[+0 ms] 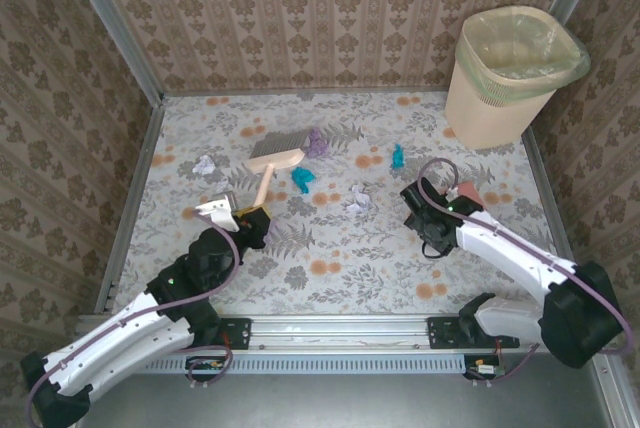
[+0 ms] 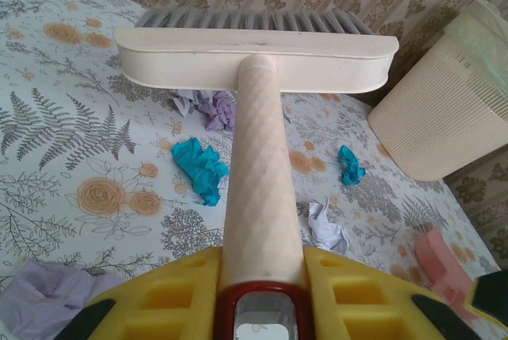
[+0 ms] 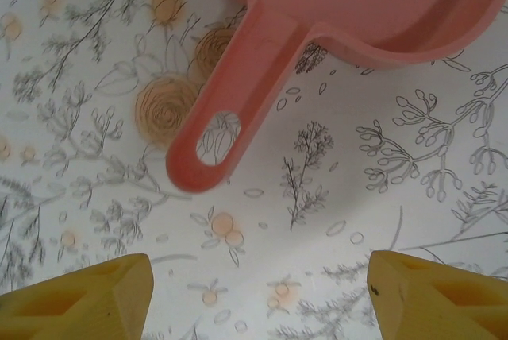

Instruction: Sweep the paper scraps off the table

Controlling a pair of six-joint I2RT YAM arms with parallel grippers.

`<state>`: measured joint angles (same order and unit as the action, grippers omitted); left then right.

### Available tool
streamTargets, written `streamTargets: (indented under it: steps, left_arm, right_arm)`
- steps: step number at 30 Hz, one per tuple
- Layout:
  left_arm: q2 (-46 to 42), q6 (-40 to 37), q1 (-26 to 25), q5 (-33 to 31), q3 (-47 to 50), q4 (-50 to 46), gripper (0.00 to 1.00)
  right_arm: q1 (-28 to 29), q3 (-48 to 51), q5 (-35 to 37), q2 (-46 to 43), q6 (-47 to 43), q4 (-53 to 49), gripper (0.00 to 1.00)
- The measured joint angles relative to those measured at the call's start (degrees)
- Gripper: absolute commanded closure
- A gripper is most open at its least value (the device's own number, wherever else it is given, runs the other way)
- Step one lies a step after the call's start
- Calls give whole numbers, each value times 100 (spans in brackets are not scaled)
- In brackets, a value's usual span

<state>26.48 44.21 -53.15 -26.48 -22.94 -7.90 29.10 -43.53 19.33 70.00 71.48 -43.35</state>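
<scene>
My left gripper [image 1: 250, 216] [image 2: 262, 284] is shut on the cream handle of a brush [image 1: 265, 183] [image 2: 258, 189], whose head [image 1: 277, 154] [image 2: 254, 58] is held above the table [image 1: 330, 278], bristles pointing forward. Beyond and beside the head lie paper scraps: a purple one [image 1: 317, 143] [image 2: 216, 110], two teal ones [image 1: 302, 179] [image 2: 200, 168] [image 1: 397, 156] [image 2: 349, 164], a white one [image 1: 358, 200] [image 2: 327, 229] and a pale lilac one [image 1: 205, 164] [image 2: 40, 292]. My right gripper [image 1: 430, 216] [image 3: 262, 276] hangs open just short of a pink dustpan's handle [image 3: 226, 110] [image 1: 466, 193], with nothing between its fingers.
A cream waste bin [image 1: 515, 73] [image 2: 444, 110] with a liner stands at the back right corner. Metal rails [image 1: 130, 198] edge the table, with brown patterned walls behind them.
</scene>
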Motion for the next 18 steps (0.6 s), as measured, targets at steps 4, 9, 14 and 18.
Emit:
streamTargets:
  steps: [4,9,14,18]
  left_arm:
    - [0,-2,0,-2,9,-4,100]
    - [-59,-2,0,-48,11,-11,100]
    - [-83,-2,0,-83,13,-11,100]
    - [-83,-2,0,-101,26,-9,100]
  right_arm:
    - [-140,-81,70,490,448,240,26]
    - [-306,-374,136,1163,841,411,27]
    - [-382,-675,153,1773,1058,496,31]
    - [-481,-675,170,1965,1244,664,40]
